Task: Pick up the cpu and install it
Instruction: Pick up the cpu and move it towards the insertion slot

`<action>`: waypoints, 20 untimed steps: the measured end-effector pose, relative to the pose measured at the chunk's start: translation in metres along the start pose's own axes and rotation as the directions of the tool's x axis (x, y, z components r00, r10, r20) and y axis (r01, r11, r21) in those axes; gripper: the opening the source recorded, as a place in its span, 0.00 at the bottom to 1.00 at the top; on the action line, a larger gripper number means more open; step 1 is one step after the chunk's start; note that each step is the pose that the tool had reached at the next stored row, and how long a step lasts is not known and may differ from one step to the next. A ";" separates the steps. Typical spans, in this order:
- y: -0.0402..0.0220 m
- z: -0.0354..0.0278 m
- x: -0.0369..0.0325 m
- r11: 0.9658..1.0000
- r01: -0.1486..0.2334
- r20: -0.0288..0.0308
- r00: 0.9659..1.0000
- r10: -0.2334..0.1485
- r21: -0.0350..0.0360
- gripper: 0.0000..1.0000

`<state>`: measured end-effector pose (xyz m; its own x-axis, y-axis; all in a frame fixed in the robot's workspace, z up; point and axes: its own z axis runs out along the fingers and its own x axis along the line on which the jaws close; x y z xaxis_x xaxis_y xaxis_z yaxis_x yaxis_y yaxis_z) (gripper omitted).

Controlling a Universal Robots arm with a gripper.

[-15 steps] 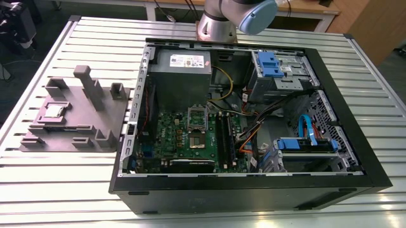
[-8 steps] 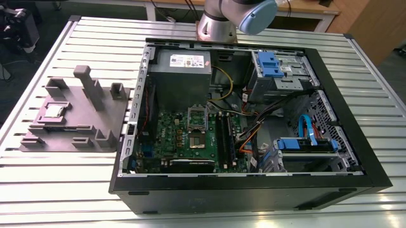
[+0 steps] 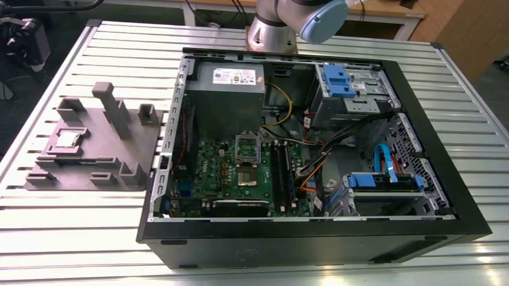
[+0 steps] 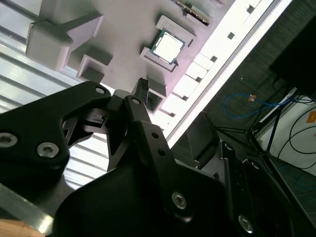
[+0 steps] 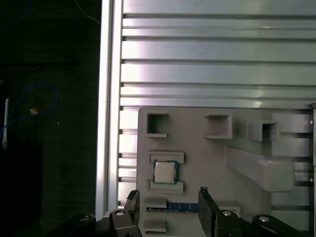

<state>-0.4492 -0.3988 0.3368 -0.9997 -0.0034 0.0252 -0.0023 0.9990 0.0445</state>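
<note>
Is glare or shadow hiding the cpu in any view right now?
No. First wrist view: the cpu sits evenly lit in its grey fixture, while the table beside it glares white. Second wrist view: the cpu carries a bluish sheen, and the table is washed out. Exterior view: soft, even light on the cpu; the computer case interior is dimmer.

The cpu (image 5: 164,172) has a shiny metal top — the grey holder (image 5: 197,143) looks matt, probably plastic.

In the first wrist view the tool (image 5: 168,192) hung above the cpu (image 5: 164,172), its two fingers (image 5: 206,202) spread wide, clear of it, nothing held between them
</note>
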 end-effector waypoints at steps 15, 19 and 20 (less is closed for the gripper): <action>-0.0003 0.0067 -0.0002 1.000 0.000 -0.001 1.000 0.000 0.000 0.59; -0.0003 0.0073 -0.0002 1.000 0.000 -0.001 1.000 0.000 0.000 0.59; -0.0003 0.0076 -0.0002 1.000 0.000 0.000 1.000 0.000 0.000 0.59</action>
<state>-0.4492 -0.3988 0.3292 -0.9997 -0.0034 0.0256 -0.0023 0.9990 0.0446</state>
